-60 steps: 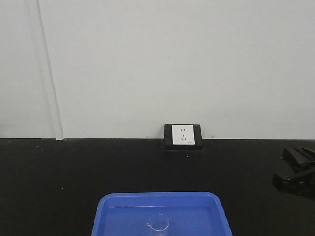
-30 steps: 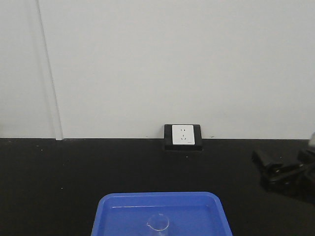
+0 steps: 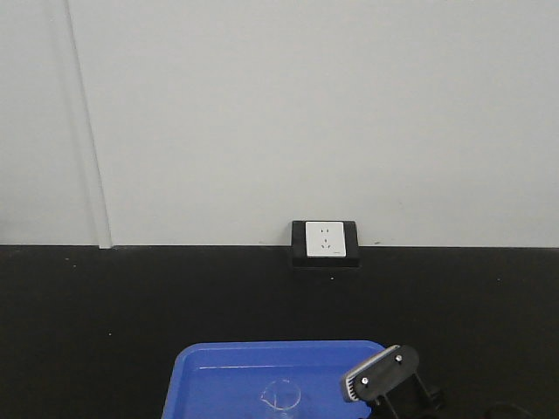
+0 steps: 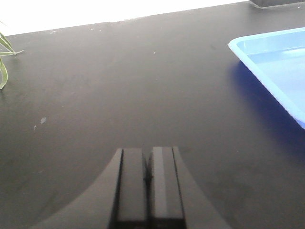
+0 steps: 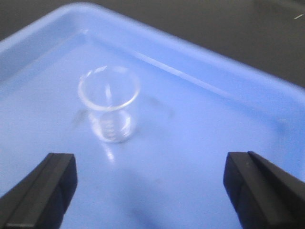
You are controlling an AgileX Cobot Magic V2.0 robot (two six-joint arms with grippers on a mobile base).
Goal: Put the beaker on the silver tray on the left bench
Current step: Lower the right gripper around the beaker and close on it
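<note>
The beaker [image 3: 280,395], small and clear, stands upright in the blue plastic tray [image 3: 279,347] on the black worktop with the wall socket. In the right wrist view the beaker [image 5: 109,102] is ahead and to the left of my right gripper [image 5: 151,164]. That gripper is wide open and empty, low over the tray floor [image 5: 200,124]. My right arm [image 3: 389,380] shows at the tray's right side. My left gripper [image 4: 148,157] is shut and empty over bare worktop, left of the tray's corner [image 4: 267,57]. The silver tray and the left bench are out of view.
A white wall socket in a black frame [image 3: 324,242] sits at the back of the worktop against the white wall. Green plant leaves [image 4: 4,52] show at the far left of the left wrist view.
My right arm has moved from the far right of the worktop leftwards and down to the blue tray's right side. The beaker and the tray have not moved.
</note>
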